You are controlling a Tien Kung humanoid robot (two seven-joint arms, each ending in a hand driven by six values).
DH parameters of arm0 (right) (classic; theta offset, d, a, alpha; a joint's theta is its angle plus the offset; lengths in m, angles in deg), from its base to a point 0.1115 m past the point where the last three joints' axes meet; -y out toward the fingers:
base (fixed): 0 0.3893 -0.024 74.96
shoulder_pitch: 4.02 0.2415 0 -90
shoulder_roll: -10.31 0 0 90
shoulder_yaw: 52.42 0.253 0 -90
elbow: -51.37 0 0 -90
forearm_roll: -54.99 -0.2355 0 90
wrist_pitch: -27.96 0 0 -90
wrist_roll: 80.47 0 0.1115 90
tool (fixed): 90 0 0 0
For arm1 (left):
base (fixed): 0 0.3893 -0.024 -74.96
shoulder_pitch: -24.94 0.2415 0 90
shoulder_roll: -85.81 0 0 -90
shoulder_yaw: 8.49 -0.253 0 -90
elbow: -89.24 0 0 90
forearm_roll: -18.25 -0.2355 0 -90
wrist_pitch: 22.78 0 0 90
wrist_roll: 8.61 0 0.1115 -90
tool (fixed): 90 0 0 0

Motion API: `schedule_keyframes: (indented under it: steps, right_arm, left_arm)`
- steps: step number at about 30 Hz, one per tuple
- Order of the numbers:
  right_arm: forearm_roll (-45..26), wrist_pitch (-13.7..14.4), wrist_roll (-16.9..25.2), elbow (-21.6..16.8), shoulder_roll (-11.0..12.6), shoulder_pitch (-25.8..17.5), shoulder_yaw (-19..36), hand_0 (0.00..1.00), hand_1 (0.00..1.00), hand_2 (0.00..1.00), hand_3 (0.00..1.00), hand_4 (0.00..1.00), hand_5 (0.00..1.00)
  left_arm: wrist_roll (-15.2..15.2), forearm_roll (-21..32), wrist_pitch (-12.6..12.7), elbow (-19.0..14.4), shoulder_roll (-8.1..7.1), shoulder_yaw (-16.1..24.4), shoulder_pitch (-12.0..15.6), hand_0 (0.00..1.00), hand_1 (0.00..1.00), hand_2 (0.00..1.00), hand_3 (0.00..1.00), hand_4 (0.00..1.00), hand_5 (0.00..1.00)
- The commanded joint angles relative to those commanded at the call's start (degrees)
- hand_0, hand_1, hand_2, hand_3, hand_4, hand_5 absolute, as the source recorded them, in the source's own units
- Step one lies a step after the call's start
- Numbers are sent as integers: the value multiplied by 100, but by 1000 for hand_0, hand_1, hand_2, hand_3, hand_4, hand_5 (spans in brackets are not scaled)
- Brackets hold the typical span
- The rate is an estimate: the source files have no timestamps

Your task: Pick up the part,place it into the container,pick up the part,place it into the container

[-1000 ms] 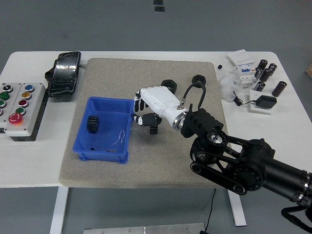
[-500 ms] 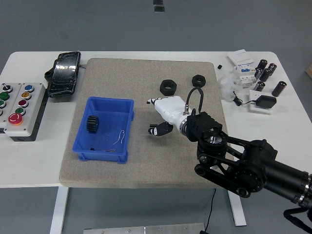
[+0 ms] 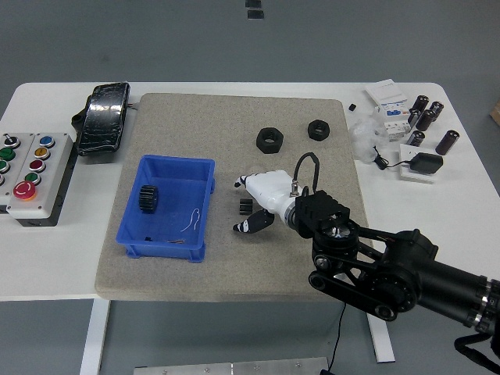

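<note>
Blue bin (image 3: 133,226) on the grey mat (image 3: 226,125) holds one black gear (image 3: 148,197). Just right of the bin, the right hand (image 3: 258,205) hovers with fingers loosely open around a small black part (image 3: 245,206), not gripping it.

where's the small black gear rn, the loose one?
Head view: small black gear lies on the grey mat, right of the blue bin, just left of the right hand, ungrasped.
</note>
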Motion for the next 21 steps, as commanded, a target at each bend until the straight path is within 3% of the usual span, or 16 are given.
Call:
schedule_keyframes:
  steps: [3,4,8,9,15,16,21]
  right_arm:
    - [-47,162,58,63,-26,19,-53,280,515,630,673,669,357]
    - [-58,188,70,78,-32,22,-64,254,432,468,567,491,142]
    - [-99,231,111,140,-45,20,-113,254,432,468,567,491,142]
    - [-110,227,118,155,-44,19,-127,254,426,445,520,336,120]
    - [-106,243,140,171,-28,24,-150,254,426,445,520,336,120]
    - [-101,251,146,169,-25,27,-149,244,408,413,459,98,74]
    - [-42,327,179,164,-9,36,-116,244,408,413,459,98,74]
  left_arm:
    - [4,10,-5,0,4,-10,-2,629,637,650,684,660,485]
    - [6,14,-6,0,6,-15,-2,629,637,650,683,659,486]
    - [19,42,-13,0,9,-28,2,629,637,650,683,659,486]
    - [22,50,-15,0,9,-29,4,629,638,650,685,657,485]
    - [45,86,-33,0,9,-36,0,629,638,650,685,657,485]
    - [53,94,-36,0,9,-39,-2,629,638,649,685,653,489]
    - [86,114,-46,0,7,-41,-7,629,638,649,685,653,489]
